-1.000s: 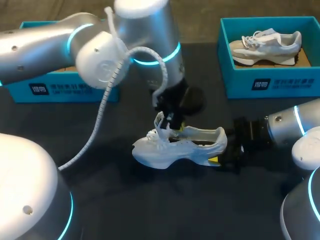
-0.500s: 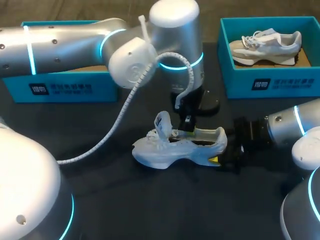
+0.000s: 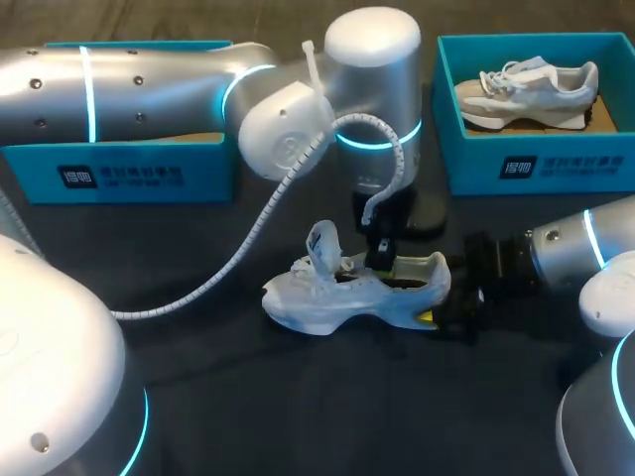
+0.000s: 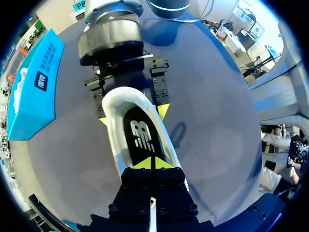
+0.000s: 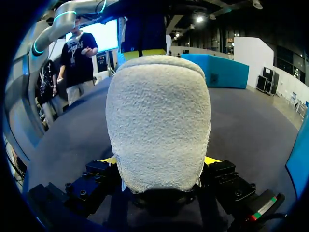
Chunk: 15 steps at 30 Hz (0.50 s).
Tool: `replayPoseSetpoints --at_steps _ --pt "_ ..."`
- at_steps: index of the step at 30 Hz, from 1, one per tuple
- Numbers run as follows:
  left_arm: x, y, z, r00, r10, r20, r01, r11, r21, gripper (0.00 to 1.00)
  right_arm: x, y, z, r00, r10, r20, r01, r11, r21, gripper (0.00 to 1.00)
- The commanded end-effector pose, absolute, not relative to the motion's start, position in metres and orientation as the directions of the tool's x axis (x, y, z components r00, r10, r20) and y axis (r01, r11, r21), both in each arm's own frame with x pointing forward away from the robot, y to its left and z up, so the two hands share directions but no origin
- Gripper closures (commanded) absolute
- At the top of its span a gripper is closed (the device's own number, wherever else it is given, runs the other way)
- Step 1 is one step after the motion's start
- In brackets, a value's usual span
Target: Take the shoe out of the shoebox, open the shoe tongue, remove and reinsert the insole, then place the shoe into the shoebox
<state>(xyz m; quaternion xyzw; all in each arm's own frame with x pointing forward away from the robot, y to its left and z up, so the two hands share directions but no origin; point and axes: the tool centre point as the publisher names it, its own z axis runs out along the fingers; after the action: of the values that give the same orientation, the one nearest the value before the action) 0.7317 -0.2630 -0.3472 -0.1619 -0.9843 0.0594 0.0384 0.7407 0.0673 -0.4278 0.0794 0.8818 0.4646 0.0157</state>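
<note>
The white sneaker (image 3: 317,302) stands on its sole in the middle of the table (image 3: 298,407) with its tongue lifted. The right gripper (image 5: 160,162) is clamped on its heel from both sides. The left gripper (image 4: 152,163) reaches down into the shoe's opening, its yellow tips pressed together above the black insole (image 4: 140,135); whether it is pinching the insole is unclear.

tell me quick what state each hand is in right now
Left hand: closed, tips above the insole; grip on it cannot be told.
Right hand: closed on the shoe, at its heel.
</note>
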Motion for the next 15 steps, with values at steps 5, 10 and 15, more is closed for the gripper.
replayPoseSetpoints --at_steps 5,10,15 --pt "0.726 -0.264 -0.362 -0.942 0.321 0.096 0.309 0.944 -0.119 1.0 0.741 0.068 -0.43 -0.987 0.157 0.045 0.127 0.558 0.82 1.0" --pt "0.723 -0.256 -0.369 -0.942 0.316 0.116 0.304 0.947 -0.107 1.0 0.741 0.068 -0.43 -0.987 0.157 0.045 0.127 0.558 0.82 1.0" --pt "0.723 -0.252 -0.374 -0.938 0.315 0.143 0.302 0.948 -0.103 1.0 0.741 0.068 -0.43 -0.987 0.157 0.045 0.127 0.558 0.82 1.0"
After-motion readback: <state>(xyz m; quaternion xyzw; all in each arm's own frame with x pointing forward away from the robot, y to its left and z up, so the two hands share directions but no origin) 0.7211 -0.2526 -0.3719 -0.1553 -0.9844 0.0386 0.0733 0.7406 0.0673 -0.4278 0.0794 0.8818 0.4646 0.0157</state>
